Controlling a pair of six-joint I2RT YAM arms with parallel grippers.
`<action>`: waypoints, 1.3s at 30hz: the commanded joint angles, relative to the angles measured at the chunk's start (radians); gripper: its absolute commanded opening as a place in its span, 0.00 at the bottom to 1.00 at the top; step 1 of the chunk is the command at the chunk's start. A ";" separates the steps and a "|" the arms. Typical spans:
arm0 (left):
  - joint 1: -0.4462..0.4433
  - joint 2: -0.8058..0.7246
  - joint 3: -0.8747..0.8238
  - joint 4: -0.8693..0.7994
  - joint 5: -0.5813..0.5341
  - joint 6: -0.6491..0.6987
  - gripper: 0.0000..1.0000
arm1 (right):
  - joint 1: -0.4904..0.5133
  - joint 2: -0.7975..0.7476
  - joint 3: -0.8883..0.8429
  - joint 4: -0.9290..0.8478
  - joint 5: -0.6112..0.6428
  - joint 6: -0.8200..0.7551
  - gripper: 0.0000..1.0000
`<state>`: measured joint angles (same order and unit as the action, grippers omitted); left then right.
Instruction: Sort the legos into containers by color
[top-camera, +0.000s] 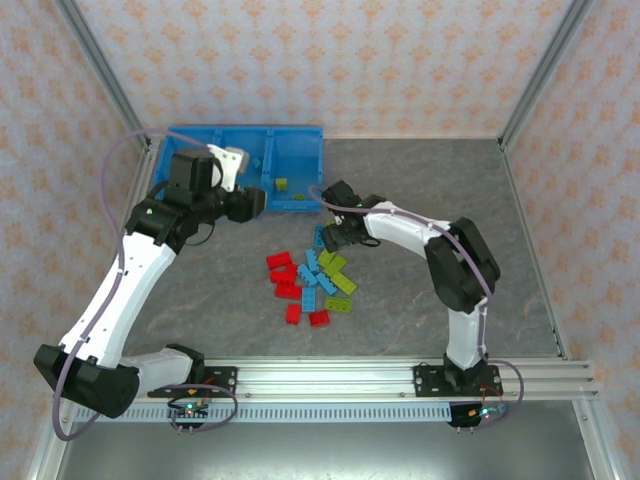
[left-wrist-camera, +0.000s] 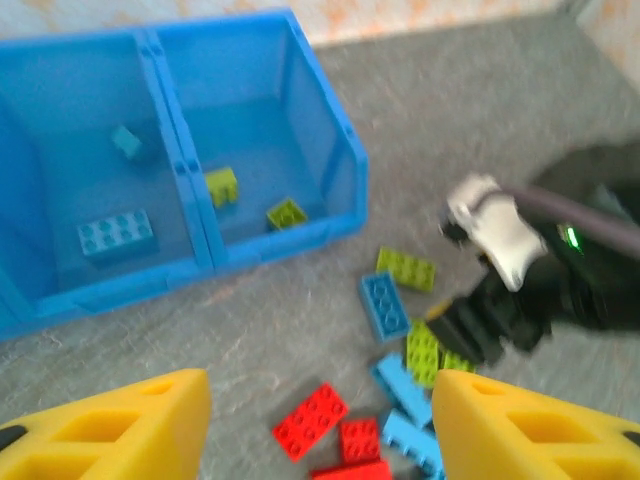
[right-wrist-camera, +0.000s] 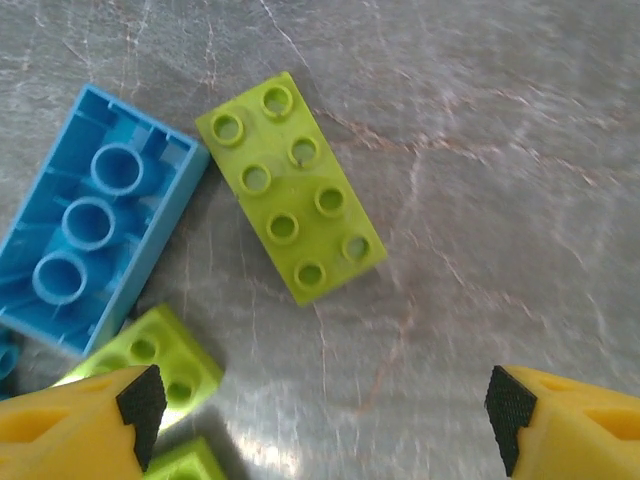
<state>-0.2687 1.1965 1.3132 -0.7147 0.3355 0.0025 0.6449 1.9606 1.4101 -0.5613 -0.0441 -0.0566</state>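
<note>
Top external view: loose legos (top-camera: 312, 285) in red, light blue and yellow-green lie heaped mid-table, just in front of a long blue bin (top-camera: 300, 133). Left wrist view: the bin's right compartment holds two green bricks (left-wrist-camera: 222, 185); the next compartment holds a light blue brick (left-wrist-camera: 117, 233) and a smaller blue piece. Right wrist view: a green brick (right-wrist-camera: 290, 200) lies studs up, just beside an upturned blue brick (right-wrist-camera: 95, 240). The right gripper (right-wrist-camera: 322, 405) hangs above them, fingers spread wide, holding nothing. The left gripper (left-wrist-camera: 320, 400) hovers between bin and heap, fingers likewise apart and empty. A grey table (top-camera: 450, 190) lies beneath.
</note>
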 joint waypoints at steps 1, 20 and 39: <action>-0.007 -0.038 -0.028 -0.016 0.060 0.132 0.67 | -0.016 0.075 0.106 -0.040 -0.036 -0.081 0.84; -0.009 -0.107 -0.123 0.032 0.038 0.184 1.00 | -0.050 0.097 0.067 -0.048 -0.018 0.021 0.29; -0.007 -0.108 -0.168 0.077 -0.211 0.128 1.00 | -0.016 0.040 0.368 0.248 -0.103 0.300 0.24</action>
<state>-0.2687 1.0634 1.1507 -0.6376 0.1795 0.1318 0.6220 1.8767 1.6783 -0.2790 -0.1535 0.2256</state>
